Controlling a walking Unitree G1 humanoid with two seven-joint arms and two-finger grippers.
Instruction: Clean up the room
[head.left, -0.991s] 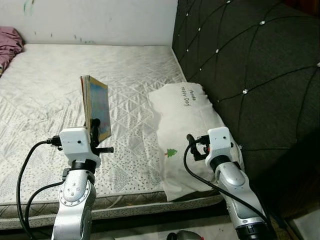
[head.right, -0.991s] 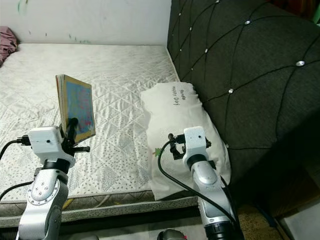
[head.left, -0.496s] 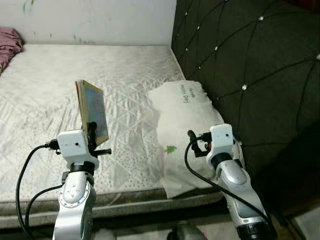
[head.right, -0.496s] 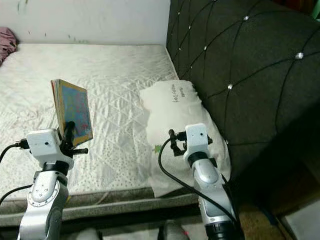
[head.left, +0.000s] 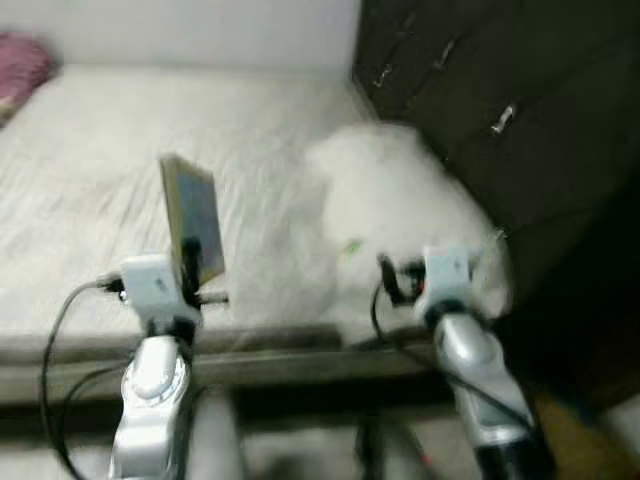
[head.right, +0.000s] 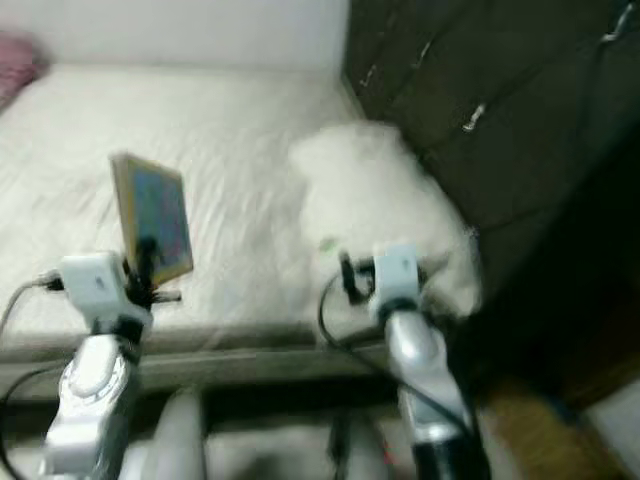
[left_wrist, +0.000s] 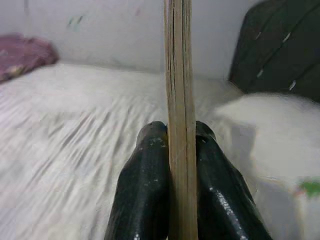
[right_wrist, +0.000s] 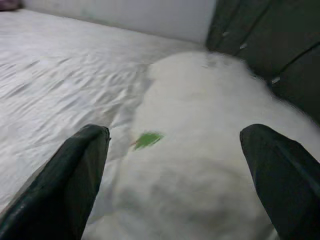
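Observation:
A thin book with a colourful blue cover stands upright in my left gripper, which is shut on its lower edge; in the left wrist view its tan page edge sits squeezed between the two black fingers. It hangs above the front of the white quilted mattress. My right gripper is open and holds nothing. It hovers over the near end of a white pillow with a small green tree print.
A dark tufted headboard rises on the right behind the pillow. A pink cloth lies at the far left corner of the bed. The mattress front edge runs just ahead of both arms. Both eye views are blurred.
The whole picture has shifted and blurred, so the camera is moving; more of the bed's front edge and floor shows. The book stays held in my left gripper.

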